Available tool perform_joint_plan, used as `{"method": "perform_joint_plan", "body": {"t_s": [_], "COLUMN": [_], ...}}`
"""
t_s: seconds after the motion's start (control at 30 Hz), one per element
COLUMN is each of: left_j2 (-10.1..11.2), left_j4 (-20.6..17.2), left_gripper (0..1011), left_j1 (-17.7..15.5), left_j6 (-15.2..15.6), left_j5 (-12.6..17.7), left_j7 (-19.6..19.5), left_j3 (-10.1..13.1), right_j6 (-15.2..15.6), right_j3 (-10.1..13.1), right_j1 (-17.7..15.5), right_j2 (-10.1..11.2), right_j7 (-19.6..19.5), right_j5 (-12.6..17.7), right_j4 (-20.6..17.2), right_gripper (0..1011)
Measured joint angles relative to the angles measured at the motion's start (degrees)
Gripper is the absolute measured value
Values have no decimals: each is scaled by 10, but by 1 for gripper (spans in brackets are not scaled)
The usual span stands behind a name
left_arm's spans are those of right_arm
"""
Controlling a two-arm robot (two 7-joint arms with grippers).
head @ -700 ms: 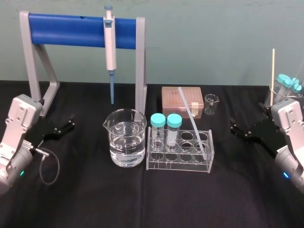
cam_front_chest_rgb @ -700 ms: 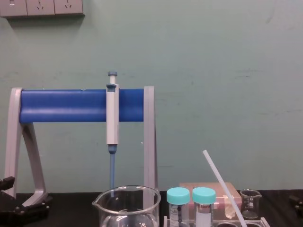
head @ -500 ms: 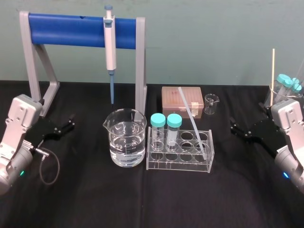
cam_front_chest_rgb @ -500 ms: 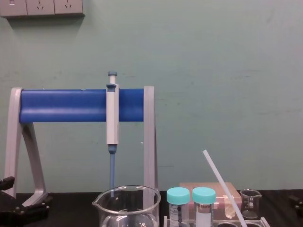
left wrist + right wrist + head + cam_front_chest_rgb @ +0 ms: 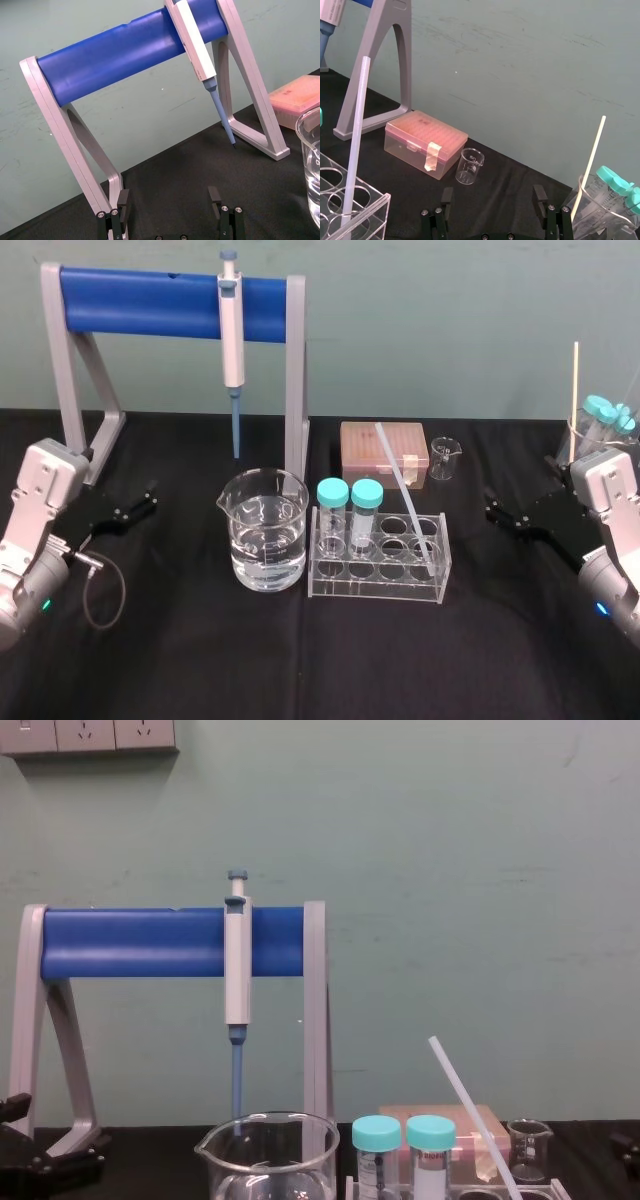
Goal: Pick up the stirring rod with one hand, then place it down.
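The stirring rod (image 5: 405, 497) leans in the rack (image 5: 375, 588) beside two capped tubes (image 5: 365, 498); the beaker (image 5: 265, 540) holds water. The head view shows the rod's foot in a right-end well. The left gripper (image 5: 148, 498) and right gripper (image 5: 490, 505) sit spread and empty.

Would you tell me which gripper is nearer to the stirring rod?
Right. The right gripper is right of the stirring rod; the left gripper sits far left, beyond the beaker.

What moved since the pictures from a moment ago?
Nothing visibly moved. The stirring rod leans in the test tube rack as before. The left gripper and the right gripper stay open and empty at the table's two sides.
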Motion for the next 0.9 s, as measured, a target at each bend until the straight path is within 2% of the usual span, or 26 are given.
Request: {"method": "perform_joint_plan", "body": {"t_s": [0.9], "left_j2": [0], "left_j4": [0], "left_gripper": [1000], "left_j1": [0], "left_j6": [0], "left_j5": [0], "left_j7": [0], "left_j3": [0], "right_j6": [0], "right_j3": [0], "right_j1": [0], "right_j2": [0], "right_j7": [0], "right_j5": [0], "right_j4": [0], "right_gripper": [1002]}}
